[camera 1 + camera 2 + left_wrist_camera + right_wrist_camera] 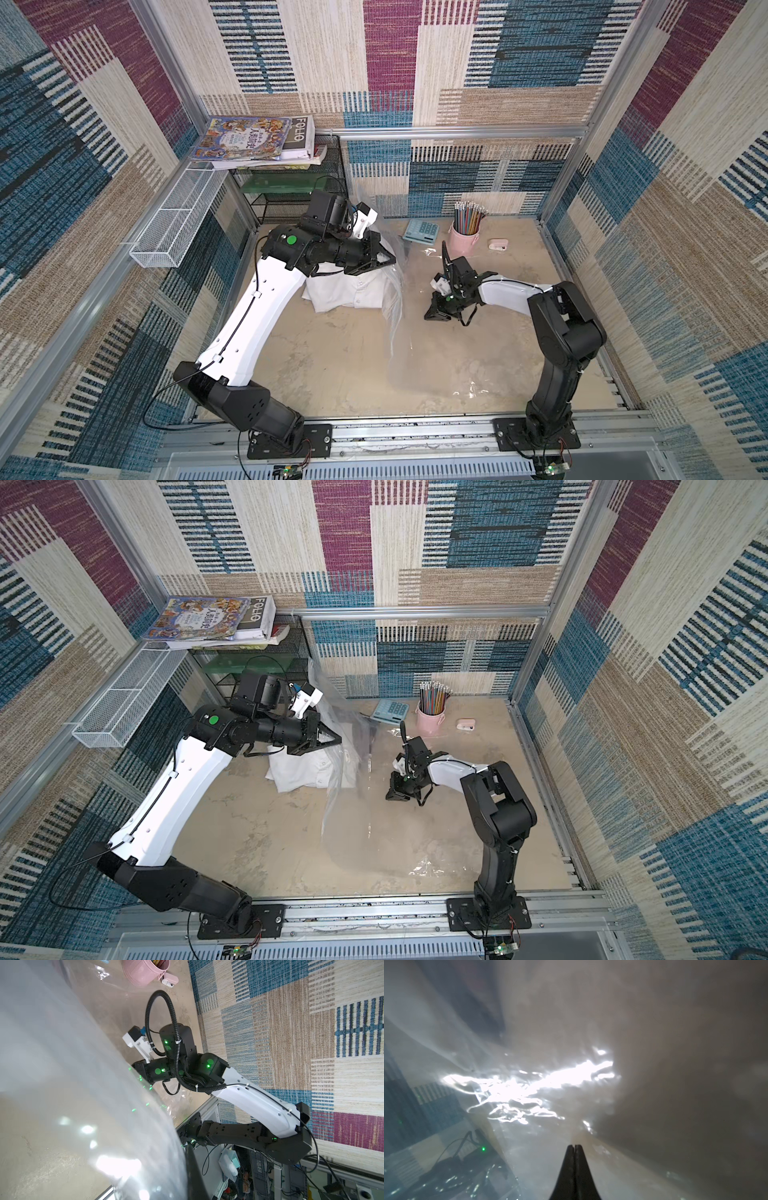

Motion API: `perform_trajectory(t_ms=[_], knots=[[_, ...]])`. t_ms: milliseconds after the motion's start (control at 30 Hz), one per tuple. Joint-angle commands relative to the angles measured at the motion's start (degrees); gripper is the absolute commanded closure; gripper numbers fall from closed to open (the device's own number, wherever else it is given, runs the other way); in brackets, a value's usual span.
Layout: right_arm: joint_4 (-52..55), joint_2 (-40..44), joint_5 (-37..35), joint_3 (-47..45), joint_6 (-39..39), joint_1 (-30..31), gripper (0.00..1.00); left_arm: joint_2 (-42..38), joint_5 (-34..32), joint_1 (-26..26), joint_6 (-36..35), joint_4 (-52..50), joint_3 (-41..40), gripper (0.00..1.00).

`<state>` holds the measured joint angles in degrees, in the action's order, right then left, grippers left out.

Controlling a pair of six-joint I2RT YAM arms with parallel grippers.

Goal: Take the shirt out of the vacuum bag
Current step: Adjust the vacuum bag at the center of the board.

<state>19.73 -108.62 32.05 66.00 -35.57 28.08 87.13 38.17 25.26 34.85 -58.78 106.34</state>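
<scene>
The folded white shirt (pixel 347 293) lies just under the left gripper (pixel 390 260) — jaws clenched on the clear crinkly vacuum bag (pixel 397 309), looks like — while the right gripper (pixel 432 315), also clenched, sits farther off.

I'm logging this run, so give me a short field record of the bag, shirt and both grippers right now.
bag: clear, partly lifted, rest spread on table
shirt: white, on table, one edge covered by the bag
left gripper: shut on bag, raised above shirt
right gripper: shut, low at the bag; hold unclear
background: pink cup of pencils, calculator
</scene>
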Motion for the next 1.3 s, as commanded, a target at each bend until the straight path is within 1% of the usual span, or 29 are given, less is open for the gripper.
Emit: perform_trajectory(t_ms=[0, 100, 167, 267, 367, 433, 567, 700, 900, 1067, 1267], knots=[[-3.18, -4.03, 3.14, 5.55, -2.62, 3.41, 1.0, -0.09, 2.48, 0.02, -1.69, -1.46, 0.7, 1.0], [-5.72, -7.75, 6.0, 9.96, -5.26, 6.08, 1.0, 0.76, 2.39, 0.94, -1.12, -1.42, 0.79, 1.0], [-7.46, -9.02, 7.35, 11.1, -6.83, 6.75, 1.0, 2.12, 2.01, 2.25, -0.93, -1.34, 0.82, 1.0], [-8.23, -9.85, 8.43, 11.77, -7.19, 6.77, 1.0, 4.78, 1.64, 3.8, -0.39, -0.24, 0.06, 1.0], [-8.01, -9.9, 8.89, 11.31, -6.79, 6.57, 1.0, 6.69, 1.73, 5.63, 2.25, 5.07, -1.55, 1.0], [-8.34, -9.54, 9.16, 10.23, -6.85, 6.13, 1.0, 8.2, 1.35, 6.9, 3.21, 6.8, -1.17, 1.0], [-10.32, -8.15, 9.46, 7.16, -7.43, 4.99, 1.0, 9.55, 1.11, 8.34, 4.9, 10.05, -2.25, 1.0], [-9.85, -7.78, 9.61, 5.75, -6.35, 4.16, 1.0, 9.02, 1.07, 9.81, 7.57, 14.84, -5.7, 1.0], [-10.46, -4.8, 9.87, 2.03, -5.99, 0.05, 1.0, 8.84, -0.25, 12.25, 9.69, 19.64, -10.47, 1.0], [-7.27, -3.86, 9.21, 2.41, -3.65, -1.47, 1.0, 9.81, -0.56, 13.35, 9.35, 19.93, -11.38, 1.0], [-6.38, -0.18, 8.11, -1.29, -3.24, -5.48, 1.0, 10.97, -0.73, 14.68, 10.21, 21.83, -11.99, 1.0]])
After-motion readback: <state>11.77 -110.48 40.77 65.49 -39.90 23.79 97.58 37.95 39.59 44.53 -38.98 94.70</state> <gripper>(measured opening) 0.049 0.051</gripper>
